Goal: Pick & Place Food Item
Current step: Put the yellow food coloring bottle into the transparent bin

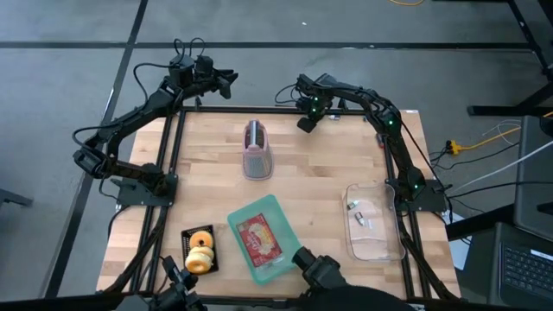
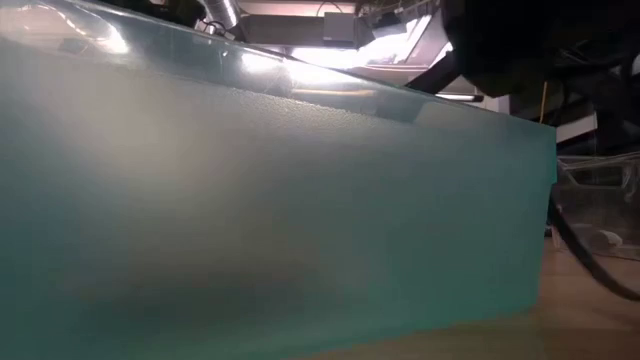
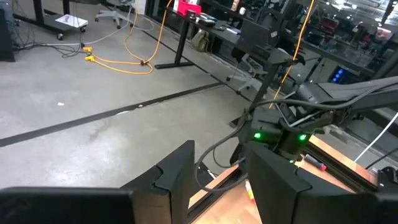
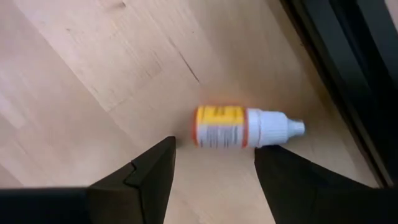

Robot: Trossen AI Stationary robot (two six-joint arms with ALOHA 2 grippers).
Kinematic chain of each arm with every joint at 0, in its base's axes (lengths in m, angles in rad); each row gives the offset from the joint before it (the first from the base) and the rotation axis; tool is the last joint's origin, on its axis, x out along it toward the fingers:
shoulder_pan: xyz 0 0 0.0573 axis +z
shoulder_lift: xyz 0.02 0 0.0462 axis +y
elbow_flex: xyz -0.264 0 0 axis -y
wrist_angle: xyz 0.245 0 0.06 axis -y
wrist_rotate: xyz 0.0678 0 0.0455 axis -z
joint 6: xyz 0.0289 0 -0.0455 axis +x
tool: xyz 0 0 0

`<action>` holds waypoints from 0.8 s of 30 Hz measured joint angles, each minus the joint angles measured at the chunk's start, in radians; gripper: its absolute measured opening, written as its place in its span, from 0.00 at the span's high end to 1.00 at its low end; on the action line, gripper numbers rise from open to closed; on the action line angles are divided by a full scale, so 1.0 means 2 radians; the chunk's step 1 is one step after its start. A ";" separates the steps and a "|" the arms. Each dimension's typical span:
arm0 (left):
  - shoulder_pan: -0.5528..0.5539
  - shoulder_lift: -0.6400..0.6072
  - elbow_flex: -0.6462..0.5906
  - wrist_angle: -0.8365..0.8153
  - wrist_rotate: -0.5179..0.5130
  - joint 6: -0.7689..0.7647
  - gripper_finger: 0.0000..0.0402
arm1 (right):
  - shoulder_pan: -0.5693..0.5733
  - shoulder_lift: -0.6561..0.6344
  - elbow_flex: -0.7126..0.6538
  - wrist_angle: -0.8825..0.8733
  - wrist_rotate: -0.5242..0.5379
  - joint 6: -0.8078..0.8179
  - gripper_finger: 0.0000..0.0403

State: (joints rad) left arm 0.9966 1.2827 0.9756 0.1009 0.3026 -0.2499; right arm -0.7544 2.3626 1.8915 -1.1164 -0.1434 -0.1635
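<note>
We see the right gripper [image 4: 214,171], jaws spread, above a small bottle [image 4: 245,127] lying on the table [image 1: 320,173]; the left gripper [image 3: 217,177], also spread, holds nothing; a teal tray [image 2: 270,210] blocks the low view

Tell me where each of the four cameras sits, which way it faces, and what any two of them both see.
High: overhead, looking down on the table, both arms, teal tray.
Low: table level, blocked by the teal tray's wall.
Left wrist: past the open left gripper, across the floor to the right arm.
Right wrist: down past the open right gripper at a small bottle.
Shared: high and low both see the tray.
</note>
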 joint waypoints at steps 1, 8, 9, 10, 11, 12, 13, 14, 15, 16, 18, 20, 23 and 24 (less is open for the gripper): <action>0.000 0.000 0.000 0.000 -0.001 0.000 0.65 | 0.001 0.001 0.000 0.001 0.002 0.001 0.46; 0.000 0.000 0.000 0.000 -0.011 0.001 0.65 | 0.003 0.002 0.000 0.020 -0.004 0.027 0.51; 0.000 0.000 0.000 0.000 -0.011 0.001 0.65 | 0.002 0.002 -0.001 0.021 -0.009 0.030 0.52; 0.000 0.000 0.000 0.000 -0.011 0.001 0.65 | 0.002 0.002 -0.001 0.022 -0.017 0.037 0.53; 0.000 0.000 0.000 0.000 -0.011 0.001 0.65 | 0.001 0.002 -0.001 0.023 -0.024 0.044 0.54; 0.000 0.000 0.000 0.000 -0.011 0.001 0.65 | 0.001 0.001 -0.001 0.025 -0.032 0.052 0.54; 0.000 0.000 0.000 0.000 -0.011 0.000 0.65 | 0.000 0.001 -0.001 0.027 -0.039 0.058 0.54; 0.000 0.000 0.000 0.000 -0.011 0.000 0.65 | 0.000 0.001 -0.001 0.030 -0.043 0.062 0.54; 0.000 0.000 0.000 0.000 -0.011 0.000 0.65 | 0.000 0.001 -0.001 0.032 -0.051 0.065 0.53; 0.000 0.000 0.000 0.000 -0.011 -0.001 0.65 | 0.000 0.001 -0.001 0.032 -0.065 0.070 0.53; 0.000 0.000 0.000 0.000 -0.011 -0.006 0.65 | 0.000 0.002 -0.002 0.031 -0.089 0.087 0.51; 0.000 0.000 0.000 0.000 -0.011 -0.007 0.65 | 0.001 0.002 -0.002 0.031 -0.097 0.101 0.48; 0.000 0.000 0.000 0.000 -0.011 -0.009 0.65 | 0.002 0.002 -0.002 0.031 -0.094 0.117 0.45; 0.000 0.000 0.000 0.000 -0.011 -0.008 0.65 | 0.002 0.002 -0.002 0.033 -0.088 0.122 0.44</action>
State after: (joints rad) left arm 0.9966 1.2827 0.9756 0.1009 0.2810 -0.2668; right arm -0.7506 2.3661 1.8881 -1.0504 -0.3195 0.0803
